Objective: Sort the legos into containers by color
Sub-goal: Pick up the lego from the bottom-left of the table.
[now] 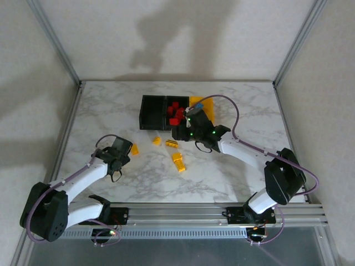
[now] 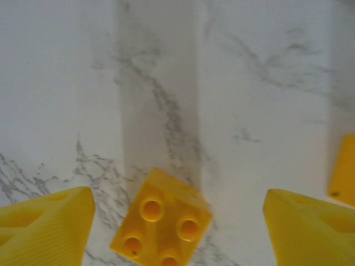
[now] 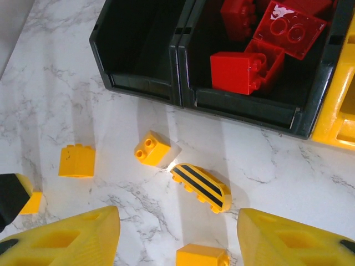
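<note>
My left gripper (image 2: 178,205) is open low over the marble, and a yellow four-stud lego (image 2: 161,221) lies between its fingers without touching either. In the top view this gripper (image 1: 123,156) is at the left, beside a yellow lego (image 1: 134,149). My right gripper (image 3: 177,221) is open and holds nothing. It hovers (image 1: 187,133) in front of the containers. Below it lie a small yellow lego (image 3: 152,148), a black-striped yellow one (image 3: 201,187) and a yellow brick (image 3: 202,256). The middle black bin (image 3: 244,105) holds red legos (image 3: 244,69). The left black bin (image 3: 138,83) looks empty.
The yellow bin (image 1: 201,103) stands at the right end of the row, partly hidden by my right wrist. More yellow legos lie loose on the marble (image 1: 178,160), (image 3: 76,161), (image 2: 344,172). Frame posts and walls border the table.
</note>
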Motion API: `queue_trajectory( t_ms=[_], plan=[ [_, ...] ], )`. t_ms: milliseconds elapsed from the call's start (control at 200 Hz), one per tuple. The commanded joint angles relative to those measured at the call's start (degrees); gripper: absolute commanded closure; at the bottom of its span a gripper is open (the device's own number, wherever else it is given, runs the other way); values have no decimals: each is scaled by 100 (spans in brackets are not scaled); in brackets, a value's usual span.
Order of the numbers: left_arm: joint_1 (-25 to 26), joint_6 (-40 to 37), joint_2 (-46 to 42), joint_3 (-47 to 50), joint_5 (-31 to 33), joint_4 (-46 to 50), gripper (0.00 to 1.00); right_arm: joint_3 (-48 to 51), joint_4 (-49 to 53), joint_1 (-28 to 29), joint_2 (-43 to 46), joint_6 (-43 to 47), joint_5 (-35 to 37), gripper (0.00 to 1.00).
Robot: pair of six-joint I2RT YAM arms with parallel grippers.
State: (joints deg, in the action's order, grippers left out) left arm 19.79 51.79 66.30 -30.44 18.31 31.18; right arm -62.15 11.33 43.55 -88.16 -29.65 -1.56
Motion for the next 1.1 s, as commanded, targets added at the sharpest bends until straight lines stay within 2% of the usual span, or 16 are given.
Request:
queue_trajectory(
  t_ms=[0, 140, 340, 441, 611, 801, 1096],
  plan=[
    [-83, 89, 58, 126, 94, -155, 27, 107, -79, 57, 102, -61, 65, 42],
    [-90, -10, 75, 124, -6, -226, 45, 89, -87, 43, 74, -54, 88, 43],
    [-92, -62, 172, 115, -103, -278, 60, 63, -68, 26, 71, -50, 147, 43],
    [-90, -98, 168, 65, -164, -280, 63, 63, -70, 11, 80, -59, 156, 43],
    [-69, -178, 102, -281, -263, -174, 63, 69, -43, 1, 164, -59, 198, 43],
    [-3, -384, 422, -963, -297, -129, 66, 175, -61, -44, 294, -102, 263, 44],
    [291, -684, 1727, -2702, -295, -305, 66, 452, -89, -109, 623, -187, 324, 43]
  ],
)
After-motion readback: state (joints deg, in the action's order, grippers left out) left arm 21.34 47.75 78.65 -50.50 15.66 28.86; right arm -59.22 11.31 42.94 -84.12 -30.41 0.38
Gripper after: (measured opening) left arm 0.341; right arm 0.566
